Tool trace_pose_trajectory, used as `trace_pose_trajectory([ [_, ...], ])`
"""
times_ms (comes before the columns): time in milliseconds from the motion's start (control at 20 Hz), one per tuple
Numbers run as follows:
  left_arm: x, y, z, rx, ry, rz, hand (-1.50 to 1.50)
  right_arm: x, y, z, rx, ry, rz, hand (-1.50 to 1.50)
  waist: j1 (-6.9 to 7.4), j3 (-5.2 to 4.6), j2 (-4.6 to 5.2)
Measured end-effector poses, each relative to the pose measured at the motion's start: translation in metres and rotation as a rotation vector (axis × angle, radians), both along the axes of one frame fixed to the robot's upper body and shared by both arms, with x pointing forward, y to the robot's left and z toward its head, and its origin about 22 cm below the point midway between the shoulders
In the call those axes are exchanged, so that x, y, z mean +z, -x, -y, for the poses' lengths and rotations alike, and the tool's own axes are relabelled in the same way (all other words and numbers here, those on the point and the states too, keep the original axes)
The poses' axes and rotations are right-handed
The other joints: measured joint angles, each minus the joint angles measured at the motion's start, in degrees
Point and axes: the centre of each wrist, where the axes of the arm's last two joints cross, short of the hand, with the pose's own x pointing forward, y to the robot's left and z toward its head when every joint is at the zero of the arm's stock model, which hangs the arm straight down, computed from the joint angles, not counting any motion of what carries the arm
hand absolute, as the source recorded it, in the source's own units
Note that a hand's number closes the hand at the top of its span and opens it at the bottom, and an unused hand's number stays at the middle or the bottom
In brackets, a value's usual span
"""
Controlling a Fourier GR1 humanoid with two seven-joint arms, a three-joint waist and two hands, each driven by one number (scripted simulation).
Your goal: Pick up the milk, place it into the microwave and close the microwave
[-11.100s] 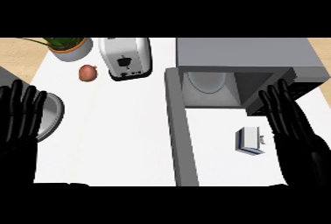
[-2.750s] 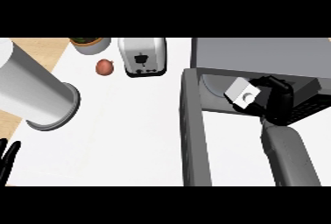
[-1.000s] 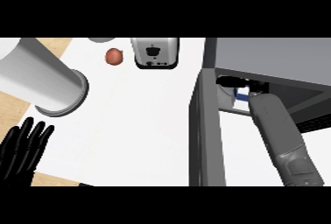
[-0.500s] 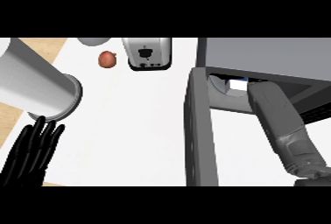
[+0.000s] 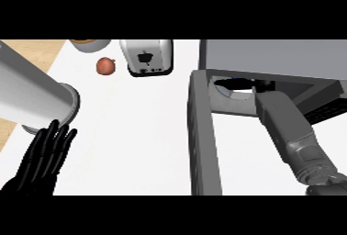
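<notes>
The grey microwave point(image 5: 271, 55) stands at the upper right of the head view. Its door point(image 5: 204, 142) hangs open and runs toward me as a long grey slab. My right forearm point(image 5: 288, 128) reaches up into the oven's mouth. Only a dark part of my right hand point(image 5: 238, 84) shows under the top edge, above the pale turntable plate point(image 5: 225, 93). The milk is partly hidden from view. At the lower left my left hand point(image 5: 44, 158) rests open over the white counter, fingers pointing up, holding nothing.
A tall grey cylinder point(image 5: 34, 98) leans in at the left, just above my left hand. A silver toaster point(image 5: 148, 57) and a small reddish round fruit point(image 5: 105, 66) sit at the back, beside a pot point(image 5: 92, 44). White counter point(image 5: 136, 137) spreads left of the door.
My right arm has gone deeper into the microwave and the milk carton, earlier at the opening, now shows only in part. My left hand has come up at the lower left.
</notes>
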Motion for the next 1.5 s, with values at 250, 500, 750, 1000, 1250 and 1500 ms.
trace_pose_trajectory([
  [250, -0.009, -0.005, 0.008, -0.031, -0.002, -0.033, -1.5, -0.015, 0.007, -0.002, 0.073, -0.071, -0.01, -1.5, -1.48, -0.06, -0.59],
  [500, -0.016, -0.007, 0.015, -0.094, -0.016, -0.06, -1.5, -0.039, 0.022, -0.001, 0.129, -0.152, -0.013, -1.5, -2.7, -0.1, -1.16],
  [750, -0.029, -0.014, 0.019, -0.188, -0.07, -0.086, 1.5, -0.061, 0.038, -0.002, 0.166, -0.208, -0.01, -1.5, -4.28, -0.17, -1.81],
  [1000, -0.034, -0.033, 0.031, -0.266, -0.131, -0.093, 1.5, -0.081, 0.056, 0.007, 0.196, -0.221, -0.001, -1.5, -5.55, -0.24, -2.31],
  [1250, -0.043, -0.052, 0.048, -0.293, -0.165, -0.124, 1.5, -0.098, 0.078, 0.016, 0.235, -0.241, -0.006, -1.5, -6.62, -0.3, -2.77],
  [1500, -0.053, -0.065, 0.066, -0.335, -0.253, -0.155, 1.5, -0.104, 0.099, 0.03, 0.254, -0.234, -0.005, -1.5, -7.78, -0.35, -3.1],
])
